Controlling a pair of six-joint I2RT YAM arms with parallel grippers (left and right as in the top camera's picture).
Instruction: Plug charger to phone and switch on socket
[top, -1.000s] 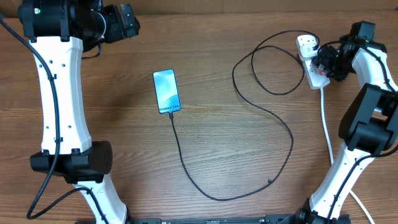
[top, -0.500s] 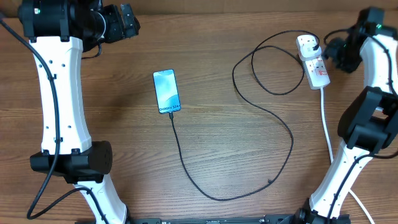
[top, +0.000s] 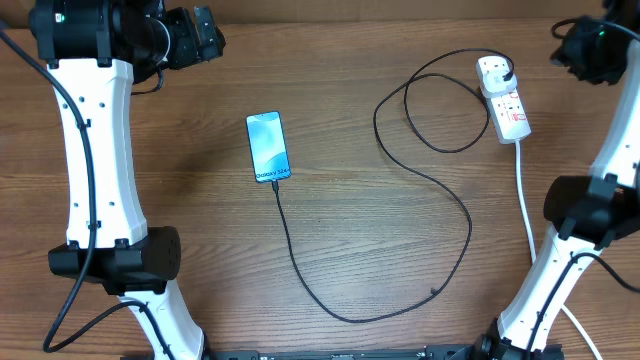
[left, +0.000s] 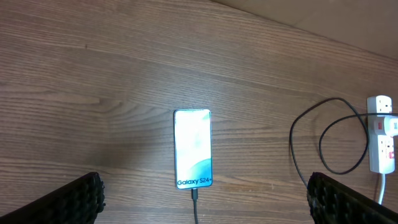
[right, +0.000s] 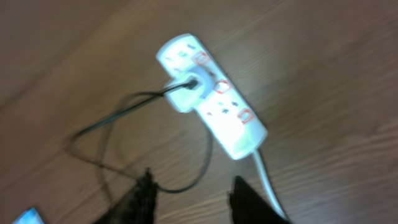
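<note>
The phone (top: 268, 146) lies flat mid-table with its light-blue screen lit; it also shows in the left wrist view (left: 193, 148). The charger cable (top: 440, 180) runs from the phone's near end in loops to the socket (top: 503, 98) at the back right, where its plug sits in the strip (right: 214, 109). My left gripper (left: 202, 208) is open and empty, high at the back left, well above the phone. My right gripper (right: 189, 199) is open and empty, raised at the back right, apart from the socket.
The socket's thick white cord (top: 525, 205) runs down the right side toward the front edge beside the right arm's base. The left arm's white links (top: 95, 150) stand along the left side of the wooden table.
My right gripper has lifted off the socket and moved up and to the back right. The left arm, phone and cable have not moved.
</note>
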